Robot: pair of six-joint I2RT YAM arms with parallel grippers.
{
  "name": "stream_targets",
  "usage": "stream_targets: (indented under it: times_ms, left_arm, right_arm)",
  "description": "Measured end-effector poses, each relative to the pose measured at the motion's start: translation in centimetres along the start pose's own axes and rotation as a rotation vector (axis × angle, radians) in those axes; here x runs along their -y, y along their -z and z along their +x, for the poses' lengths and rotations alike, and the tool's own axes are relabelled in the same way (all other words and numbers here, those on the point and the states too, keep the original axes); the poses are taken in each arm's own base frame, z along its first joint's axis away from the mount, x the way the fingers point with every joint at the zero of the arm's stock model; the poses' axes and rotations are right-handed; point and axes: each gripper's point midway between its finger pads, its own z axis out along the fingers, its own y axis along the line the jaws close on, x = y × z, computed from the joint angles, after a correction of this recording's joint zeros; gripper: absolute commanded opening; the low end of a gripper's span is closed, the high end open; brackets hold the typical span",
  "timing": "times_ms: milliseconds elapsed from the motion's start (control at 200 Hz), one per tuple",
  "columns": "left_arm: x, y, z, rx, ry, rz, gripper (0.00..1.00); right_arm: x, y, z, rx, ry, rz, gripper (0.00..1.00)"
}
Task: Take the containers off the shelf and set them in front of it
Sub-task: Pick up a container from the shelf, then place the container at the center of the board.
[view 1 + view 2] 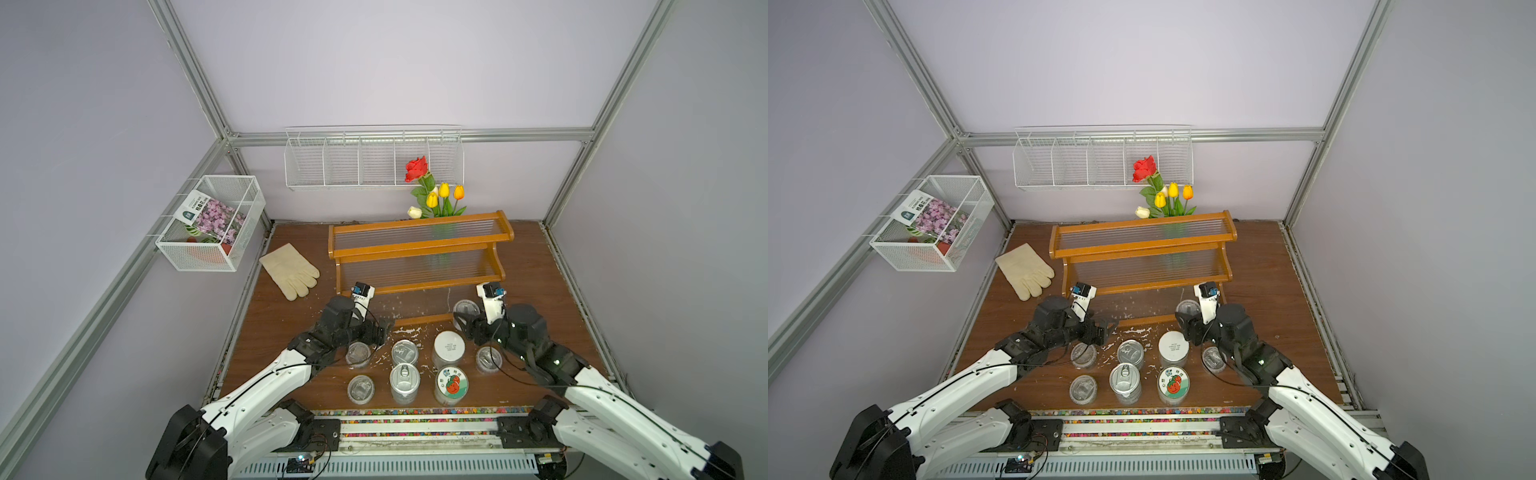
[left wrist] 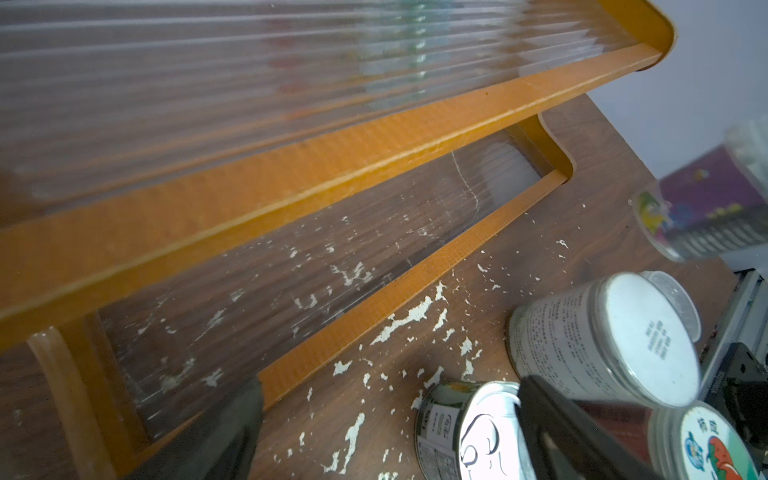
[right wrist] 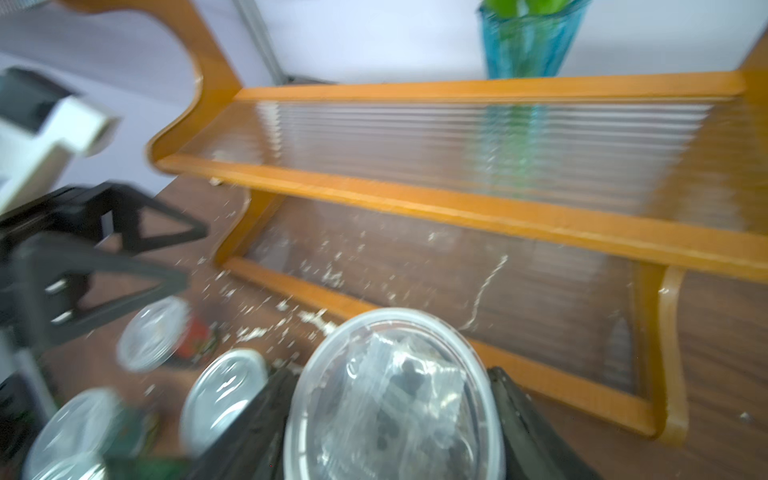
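Front row: farthest out before the shelf [image 1: 419,243] stand the front cup [image 1: 360,389], the front tin [image 1: 404,383] and the fruit-lid jar [image 1: 451,385]; we cannot read the characters on its lid.
Second row: closer to the shelf stand the second cup [image 1: 358,354], half under the left arm, the second tin [image 1: 404,352], the white-lidded jar [image 1: 449,347] and the third cup [image 1: 488,359]; the print on the white lid and on the tin's side is too fine for us.
Left gripper [image 2: 390,386]: spread wide, empty, just before the shelf's front rail; the frame cuts off its fingers.
Right gripper [image 3: 392,372]: clenched around the held cup [image 3: 390,415] at one end of the shelf's lowest tier; we cannot tell whether the cup rests or hangs, and this wrist view is blurred.
Behind the shelf: the vase [image 3: 528,41], its base a green smear through the ribbed panels.
Beside the shelf: a glove [image 1: 291,270]; further off, a mesh basket [image 1: 187,257] holds a seed packet [image 1: 216,216] whose writing we cannot read.
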Motion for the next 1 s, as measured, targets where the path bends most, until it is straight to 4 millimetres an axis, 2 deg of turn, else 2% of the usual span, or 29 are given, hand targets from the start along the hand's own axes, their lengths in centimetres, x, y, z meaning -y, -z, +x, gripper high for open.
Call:
stream_targets:
  times_ms: [225,400,515,740,895,1000]
  left_arm:
    - [0.0,-0.1,-0.1,0.001,-0.010,0.008,0.99]
    - [0.2,-0.1,-0.2,0.006,-0.017,0.019,0.99]
    - [0.1,0.1,-0.3,0.010,-0.019,0.018,0.99]
    - [-0.1,0.5,-0.7,0.020,-0.025,0.026,0.99]
    - [0.0,0.6,-0.1,-0.003,-0.022,0.034,0.99]
    - [0.0,0.6,0.6,-0.032,-0.022,0.035,0.99]
  right_arm:
    - [-2.8,4.3,1.8,-0.090,0.017,0.009,0.61]
    - [-3.1,6.9,4.2,-0.159,0.017,0.056,0.61]
    - [-2.3,8.0,5.9,-0.205,0.020,0.120,0.61]
    - [-1.1,9.3,7.5,-0.222,0.007,0.213,0.61]
    - [-1.1,9.8,8.0,-0.206,-0.039,0.222,0.61]
    - [-0.8,9.6,9.3,-0.220,-0.046,0.238,0.62]
